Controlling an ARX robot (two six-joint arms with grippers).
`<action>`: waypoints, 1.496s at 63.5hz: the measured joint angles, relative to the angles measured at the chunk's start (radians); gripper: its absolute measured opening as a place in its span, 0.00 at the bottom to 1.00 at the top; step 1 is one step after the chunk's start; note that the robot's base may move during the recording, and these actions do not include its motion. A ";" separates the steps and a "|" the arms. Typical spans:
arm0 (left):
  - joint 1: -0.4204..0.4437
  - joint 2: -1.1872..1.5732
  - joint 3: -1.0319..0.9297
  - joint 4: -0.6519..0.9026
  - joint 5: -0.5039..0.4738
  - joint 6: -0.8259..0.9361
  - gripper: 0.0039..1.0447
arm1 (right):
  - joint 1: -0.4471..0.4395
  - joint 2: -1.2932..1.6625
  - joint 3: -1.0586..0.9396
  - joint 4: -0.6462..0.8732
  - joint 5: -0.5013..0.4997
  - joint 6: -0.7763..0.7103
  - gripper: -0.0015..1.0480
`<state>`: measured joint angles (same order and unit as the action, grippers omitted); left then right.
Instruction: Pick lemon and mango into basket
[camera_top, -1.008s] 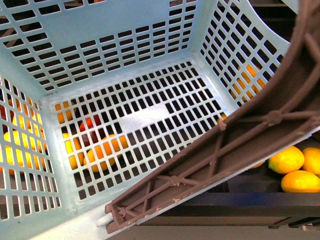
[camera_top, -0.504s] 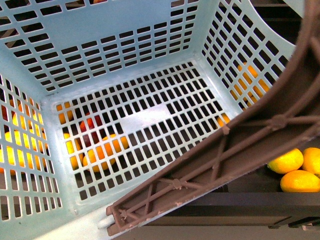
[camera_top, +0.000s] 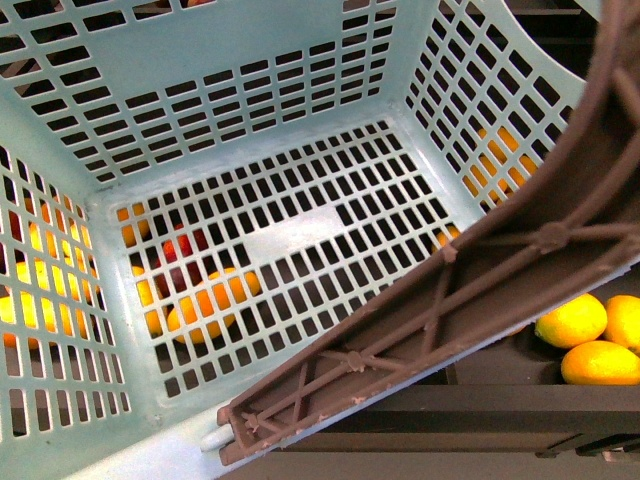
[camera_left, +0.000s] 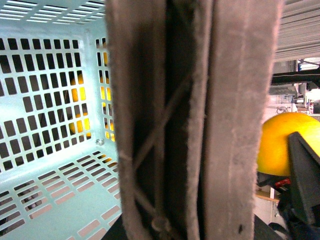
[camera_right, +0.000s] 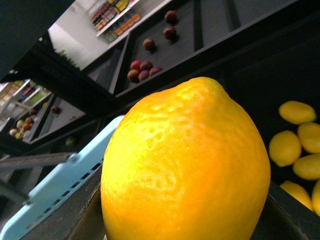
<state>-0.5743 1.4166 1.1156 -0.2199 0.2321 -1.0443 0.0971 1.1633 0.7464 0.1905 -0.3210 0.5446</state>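
The aqua basket (camera_top: 250, 70) fills the front view, and nothing lies on its slotted bottom. Its brown handle (camera_top: 450, 300) crosses the lower right. In the left wrist view the handle (camera_left: 200, 120) fills the middle and hides my left gripper's fingers, which are shut on it. My right gripper (camera_right: 186, 222) is shut on the lemon (camera_right: 185, 160), a plump glossy yellow-orange fruit. The lemon also shows in the left wrist view (camera_left: 282, 142), just outside the handle, with a dark finger (camera_left: 302, 185) against it. I cannot pick out the mango.
Orange and red fruit (camera_top: 205, 300) show through the basket's slots, beneath it. Several yellow fruits (camera_top: 572, 320) lie in a dark bin at the lower right and also show in the right wrist view (camera_right: 295, 112). Dark shelves hold red fruit (camera_right: 142, 65).
The basket and its handle have swayed slightly in the front view. Nothing else has visibly changed.
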 joint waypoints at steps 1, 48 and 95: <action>0.000 0.000 0.000 0.000 0.000 0.000 0.14 | 0.026 0.009 -0.004 0.009 0.010 0.006 0.61; 0.000 0.000 0.000 0.000 0.000 0.000 0.14 | 0.246 0.140 -0.017 0.090 0.255 0.048 0.93; -0.001 0.000 0.001 -0.003 0.000 0.001 0.14 | -0.001 -0.287 -0.497 0.425 0.415 -0.528 0.04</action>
<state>-0.5751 1.4166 1.1168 -0.2226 0.2325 -1.0431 0.0963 0.8764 0.2497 0.6151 0.0940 0.0170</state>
